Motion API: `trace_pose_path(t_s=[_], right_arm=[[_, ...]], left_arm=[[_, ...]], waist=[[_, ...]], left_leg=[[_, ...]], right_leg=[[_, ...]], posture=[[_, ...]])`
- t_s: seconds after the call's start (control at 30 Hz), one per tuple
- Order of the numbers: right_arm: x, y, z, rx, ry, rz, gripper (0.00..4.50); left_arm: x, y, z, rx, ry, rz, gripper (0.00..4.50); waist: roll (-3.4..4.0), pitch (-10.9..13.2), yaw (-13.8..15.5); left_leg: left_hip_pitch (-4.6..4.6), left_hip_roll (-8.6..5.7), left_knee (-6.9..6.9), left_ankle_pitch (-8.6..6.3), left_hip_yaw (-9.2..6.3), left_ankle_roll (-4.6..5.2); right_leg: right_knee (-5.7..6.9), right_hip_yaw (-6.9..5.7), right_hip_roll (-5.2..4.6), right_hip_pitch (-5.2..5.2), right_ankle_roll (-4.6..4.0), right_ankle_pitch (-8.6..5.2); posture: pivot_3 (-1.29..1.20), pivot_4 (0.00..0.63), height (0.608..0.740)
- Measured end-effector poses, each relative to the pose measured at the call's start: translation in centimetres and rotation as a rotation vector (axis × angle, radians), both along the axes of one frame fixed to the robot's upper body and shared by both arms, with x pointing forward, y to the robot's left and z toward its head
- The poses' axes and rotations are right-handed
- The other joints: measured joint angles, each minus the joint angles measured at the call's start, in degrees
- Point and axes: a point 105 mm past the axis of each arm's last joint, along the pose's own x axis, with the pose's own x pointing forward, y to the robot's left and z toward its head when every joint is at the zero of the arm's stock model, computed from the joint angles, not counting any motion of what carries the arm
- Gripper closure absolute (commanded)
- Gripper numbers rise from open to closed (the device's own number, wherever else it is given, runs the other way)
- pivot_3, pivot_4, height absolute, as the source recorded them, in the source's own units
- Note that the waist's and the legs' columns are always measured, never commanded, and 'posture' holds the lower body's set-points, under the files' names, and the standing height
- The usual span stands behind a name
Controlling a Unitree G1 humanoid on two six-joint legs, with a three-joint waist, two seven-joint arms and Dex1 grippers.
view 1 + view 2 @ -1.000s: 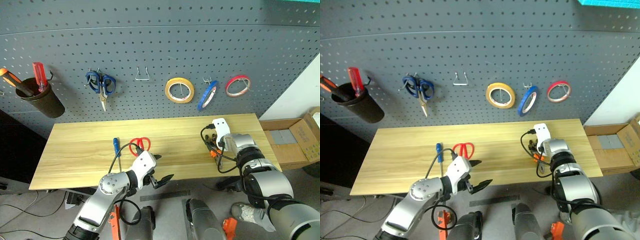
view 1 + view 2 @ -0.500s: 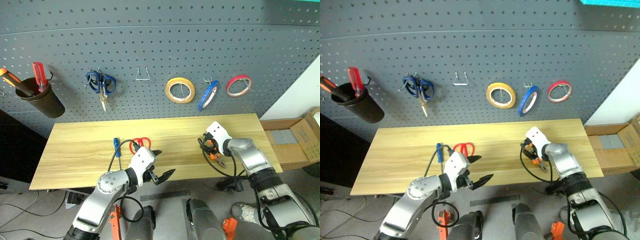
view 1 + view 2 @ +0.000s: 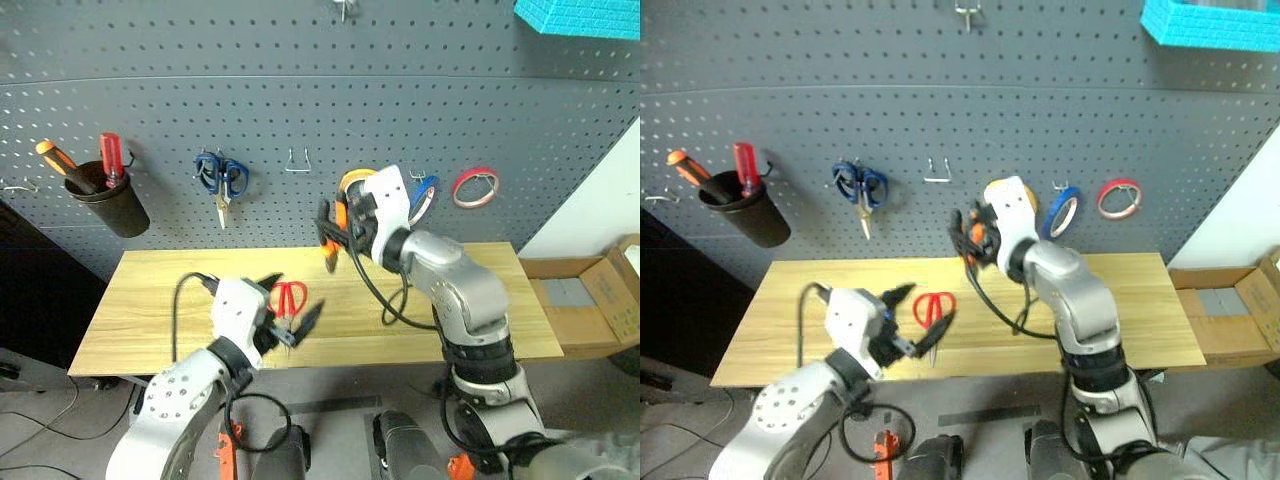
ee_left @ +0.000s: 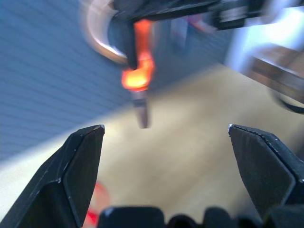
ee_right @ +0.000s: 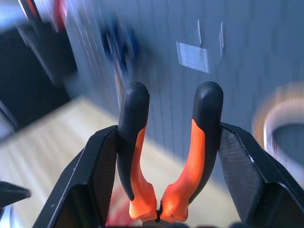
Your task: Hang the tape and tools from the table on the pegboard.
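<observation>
The pegboard (image 3: pixel 300 60) filled the upper half of the head views, with the table (image 3: pixel 160 300) across the lower middle. The blue tape (image 3: pixel 424 195) hung right of centre on the board, and the red scissors (image 3: pixel 288 298) lay on the wood at lower centre. I could not make out the blue screwdriver anywhere. The right gripper (image 3: pixel 335 225) stood at the middle of the frame, in front of the board, pinching the pliers (image 3: pixel 331 228) with their nose hanging down. The left gripper (image 3: pixel 290 315) hovered spread wide and empty high over the table, at lower centre. To my eye the step in hand was carrying the pliers to a free hook (image 3: pixel 296 158), the bare one at upper centre; doing it well would mean keeping the handles apart so one slips over the wire, and letting go only once it sits. The right wrist view showed the two black-tipped orange handles splayed between the fingers (image 5: pixel 97 161), which the head views partly hid, while the left wrist view caught the steel nose from below.
</observation>
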Motion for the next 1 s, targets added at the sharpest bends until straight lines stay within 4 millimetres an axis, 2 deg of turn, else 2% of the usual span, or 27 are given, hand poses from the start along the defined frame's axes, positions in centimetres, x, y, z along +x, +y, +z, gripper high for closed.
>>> trace_pose_path(t_s=[0.13,0.2,0.37,0.63,0.77,0.87,1.0], right_arm=[[1.9,0.4,4.2,0.064,-0.141,-0.043,1.75],[2.8,0.5,5.3,0.085,-0.186,-0.063,1.75],[4.8,1.9,6.5,0.111,-0.240,-0.079,1.75],[6.7,2.8,6.3,0.105,-0.274,-0.097,1.75],[7.1,3.0,6.6,0.109,-0.287,-0.099,1.75],[7.3,3.3,6.7,0.116,-0.295,-0.104,1.75],[7.5,3.8,5.8,0.109,-0.277,-0.112,1.75]], left_arm=[[1.1,1.6,2.1,0.028,-0.080,0.073,0.00],[1.8,2.4,3.0,0.036,-0.115,0.108,0.00],[4.4,4.3,3.6,0.049,-0.142,0.214,0.00],[7.8,5.3,4.7,0.041,-0.189,0.248,0.00],[8.8,4.9,5.0,0.041,-0.201,0.217,0.00],[9.2,4.3,4.4,0.048,-0.183,0.180,0.00],[9.3,3.7,4.0,0.048,-0.168,0.156,0.00]], waist=[[-0.04,-0.9,0.9],[-0.08,-1.2,1.2],[-0.08,-1.4,1.4],[-0.03,-1.1,1.5],[0.05,-0.9,1.6],[0.07,-0.7,1.5],[0.10,-0.6,1.5]], left_leg=[[0.07,0.11,-0.03,0.04,0.00,-0.06],[0.09,0.16,-0.05,0.07,-0.01,-0.10],[0.12,0.37,-0.03,0.10,0.01,-0.14],[0.08,0.95,-0.14,0.09,0.04,-0.15],[0.11,1.00,-0.23,0.09,0.04,-0.15],[0.11,1.04,-0.26,0.09,0.04,-0.14],[0.11,1.06,-0.33,0.09,0.03,-0.14]], right_leg=[[0.00,0.00,0.17,0.04,-0.06,0.02],[-0.02,0.01,0.27,0.05,-0.27,0.15],[0.01,0.05,0.53,0.05,-0.40,0.26],[-0.03,0.03,1.12,-0.06,-0.76,0.31],[-0.02,0.04,1.19,-0.09,-0.84,0.27],[-0.01,0.04,1.23,-0.11,-0.88,0.25],[-0.02,0.04,1.23,-0.13,-0.94,0.22]], posture=[[0.05,0.059,0.740],[0.05,0.059,0.740],[0.05,0.093,0.740],[0.04,0.142,0.740],[0.03,0.160,0.740],[0.03,0.166,0.740],[0.02,0.172,0.740]])
